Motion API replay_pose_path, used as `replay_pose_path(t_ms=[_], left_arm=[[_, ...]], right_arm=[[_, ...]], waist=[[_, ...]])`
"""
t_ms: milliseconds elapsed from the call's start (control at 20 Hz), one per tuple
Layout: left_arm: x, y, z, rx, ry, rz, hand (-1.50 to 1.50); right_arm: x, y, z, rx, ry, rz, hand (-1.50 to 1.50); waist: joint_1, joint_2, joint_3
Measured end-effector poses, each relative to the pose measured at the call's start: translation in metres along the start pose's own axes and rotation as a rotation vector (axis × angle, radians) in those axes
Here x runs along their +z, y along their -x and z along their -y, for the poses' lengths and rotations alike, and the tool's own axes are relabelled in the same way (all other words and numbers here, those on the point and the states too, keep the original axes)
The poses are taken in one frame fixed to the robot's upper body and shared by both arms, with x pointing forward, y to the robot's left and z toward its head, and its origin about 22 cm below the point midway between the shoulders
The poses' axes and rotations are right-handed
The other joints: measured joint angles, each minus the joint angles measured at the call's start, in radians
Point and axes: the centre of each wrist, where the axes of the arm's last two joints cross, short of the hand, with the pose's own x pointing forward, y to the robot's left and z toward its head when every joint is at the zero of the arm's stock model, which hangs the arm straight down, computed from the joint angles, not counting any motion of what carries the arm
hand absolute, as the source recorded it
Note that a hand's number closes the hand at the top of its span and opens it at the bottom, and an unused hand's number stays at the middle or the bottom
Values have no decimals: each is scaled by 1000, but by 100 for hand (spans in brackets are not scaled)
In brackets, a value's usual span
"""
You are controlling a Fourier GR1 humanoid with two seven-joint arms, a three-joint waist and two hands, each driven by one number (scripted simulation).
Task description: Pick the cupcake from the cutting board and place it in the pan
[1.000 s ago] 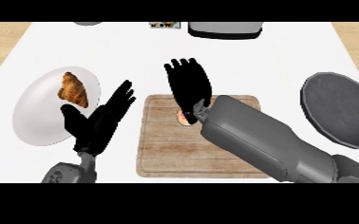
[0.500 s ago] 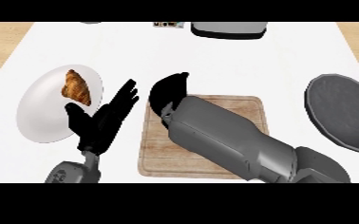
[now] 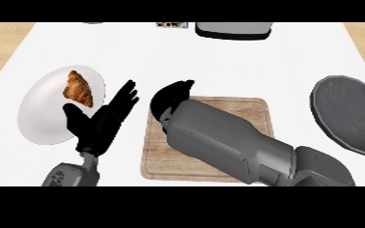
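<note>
My right hand (image 3: 171, 101) is bent down over the far left corner of the wooden cutting board (image 3: 235, 111), its fingers curled under. The cupcake is hidden beneath that hand and its grey forearm (image 3: 228, 142), which lies across most of the board. The dark round pan (image 3: 345, 116) sits at the right edge of the counter, well apart from the hand. Left of the board, my left hand (image 3: 100, 123) stands open with its fingers up, holding nothing.
A white plate (image 3: 43, 118) with a croissant (image 3: 78, 88) lies at the left, just behind my left hand. A grey appliance (image 3: 234, 29) and a small item (image 3: 170, 24) stand at the counter's far edge.
My right hand has tipped down from open and upright above the board and curled over the cupcake's spot, shifting slightly left. The cupcake has gone out of sight. The left hand barely moved.
</note>
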Motion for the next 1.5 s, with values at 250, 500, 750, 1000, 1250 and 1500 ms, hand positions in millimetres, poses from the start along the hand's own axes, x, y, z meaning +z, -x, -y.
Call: replay_pose_path(t_ms=[250,500,750,1000,1250,1500], left_arm=[[-2,-4,-1,-3,-5,4,0],[0,1,0,2,-10,-3,0],[4,0,-2,3,-21,-1,0],[6,-3,-1,4,-27,5,0],[7,-5,0,5,-28,9,0],[5,0,0,14,-31,10,0]], right_arm=[[-3,-5,-5,52,-1,-44,-150],[-5,-7,-6,117,12,-87,-150],[-9,-7,-9,142,7,-106,-150],[-13,-7,-14,156,10,-123,-150],[-18,-8,-20,182,22,-125,150],[-18,-12,-26,274,75,-109,150]], waist=[[-6,0,1],[-11,-1,1],[-22,0,2],[-31,1,2],[-36,1,3],[-36,3,3]])
